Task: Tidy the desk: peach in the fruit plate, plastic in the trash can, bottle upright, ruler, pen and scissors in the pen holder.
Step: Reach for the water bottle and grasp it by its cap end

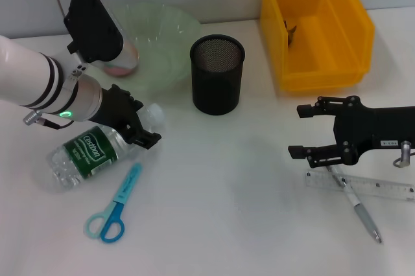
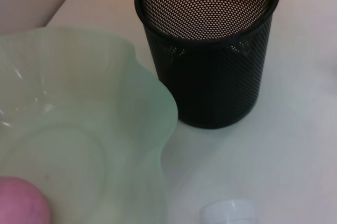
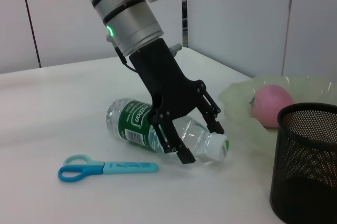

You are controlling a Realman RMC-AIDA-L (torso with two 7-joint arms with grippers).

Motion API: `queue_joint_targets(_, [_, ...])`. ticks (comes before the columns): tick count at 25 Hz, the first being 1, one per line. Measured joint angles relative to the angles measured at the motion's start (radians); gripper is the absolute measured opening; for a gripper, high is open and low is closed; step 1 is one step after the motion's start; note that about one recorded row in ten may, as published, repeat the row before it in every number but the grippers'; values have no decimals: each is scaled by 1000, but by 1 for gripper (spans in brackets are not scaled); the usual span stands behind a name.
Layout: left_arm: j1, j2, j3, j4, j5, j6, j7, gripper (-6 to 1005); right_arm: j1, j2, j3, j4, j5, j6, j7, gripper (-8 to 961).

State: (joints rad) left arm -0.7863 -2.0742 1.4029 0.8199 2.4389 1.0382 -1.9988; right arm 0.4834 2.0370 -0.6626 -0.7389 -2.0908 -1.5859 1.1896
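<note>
Surface: white desk top (image 1: 227,211) against a pale wall.
Bottle: clear plastic water bottle with a green label (image 1: 87,153), lying on its side at the robot's left, white cap toward the mesh cup.
Left gripper: black fingers (image 1: 139,127) spread astride the bottle's shoulder near the cap; not yet clamped, as the right wrist view shows.
Step in hand: judged to be the grasp for standing the bottle upright.
Next move: close on the neck, lift, rotate until the base faces down, set down away from the scissors.
Scissors: blue-handled scissors (image 1: 115,205) flat on the desk, just beside the bottle.
Peach: pink peach (image 3: 271,104) already in the translucent green fruit plate (image 1: 172,36).
Pen holder: black mesh cylinder (image 1: 217,74), beside the plate; nothing seen inside.
Trash can: yellow plastic bin (image 1: 318,26), behind the right arm.
Right gripper: (image 1: 303,131) spread, hovering above the clear ruler (image 1: 363,187) and grey pen (image 1: 360,210), which cross each other.
</note>
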Motion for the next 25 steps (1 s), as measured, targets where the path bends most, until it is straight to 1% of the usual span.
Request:
queue_joint_targets(13, [9,1,-1,-4,-1,-49,8,699,4,1,0,-8,0,0,10,846])
queue_joint_targets(25, [-10,-2,-6,-39,-8,-81,12,696,4,2,0,-11,0,0,13,846])
